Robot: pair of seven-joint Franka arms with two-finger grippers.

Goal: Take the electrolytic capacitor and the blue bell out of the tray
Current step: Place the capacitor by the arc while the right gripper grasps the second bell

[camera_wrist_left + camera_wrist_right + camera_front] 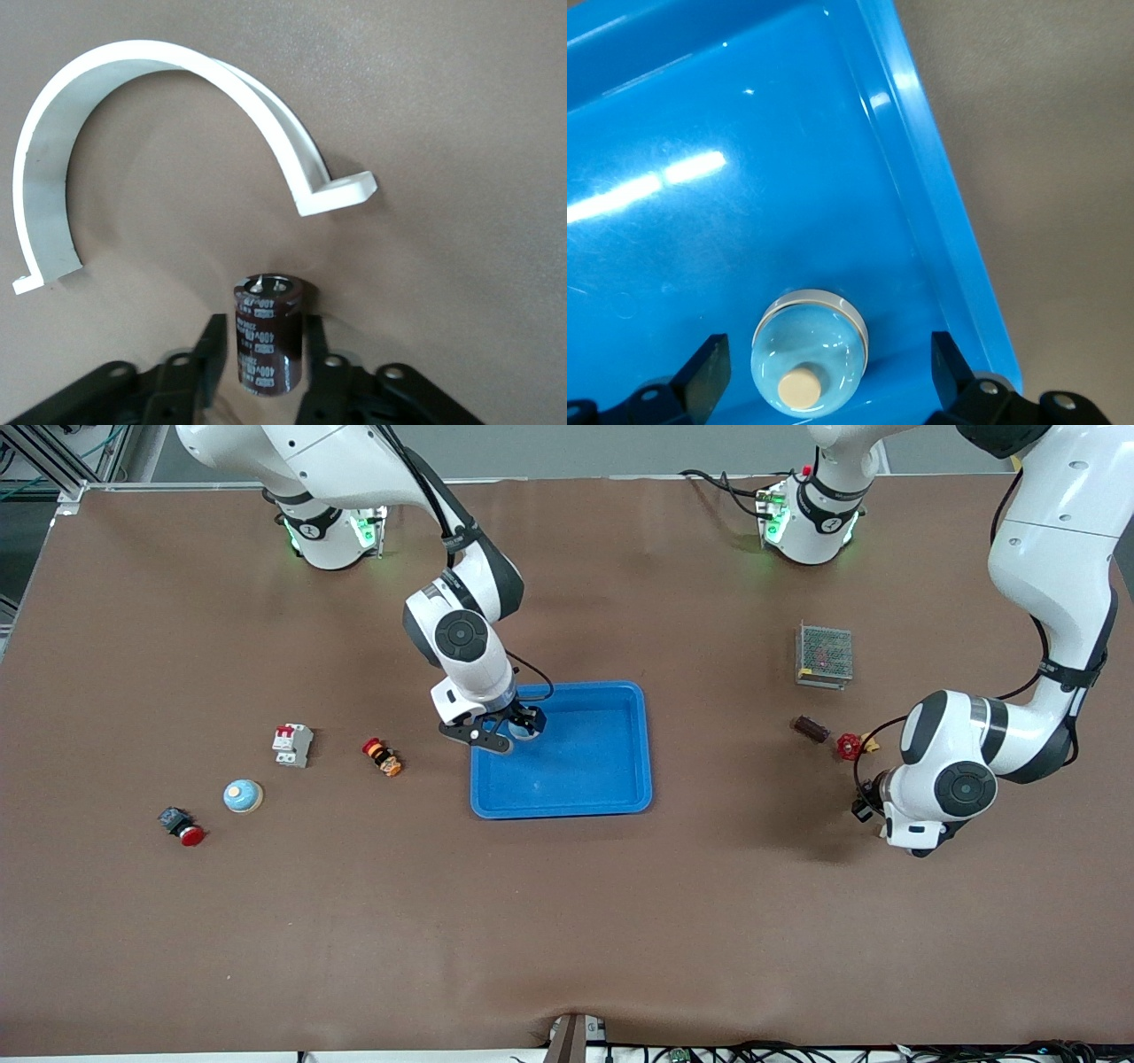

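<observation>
- Two tools at work, one per end of the bench.
- Right tool spread wide, straddling the blue bell, not yet touching; bell sitting in the corner of the tray nearest the right arm's base, clear of the rims.
- Probably lined up that way for a straight-down pinch; some slack on the rim side for one finger.
- Left tool low over the bench at the left arm's end, part-open, fingers flanking the capacitor, on its side on the brown surface, out of the tray; looks like a release.
- White curved clamp just beside it; bare bench elsewhere for pulling away.
</observation>
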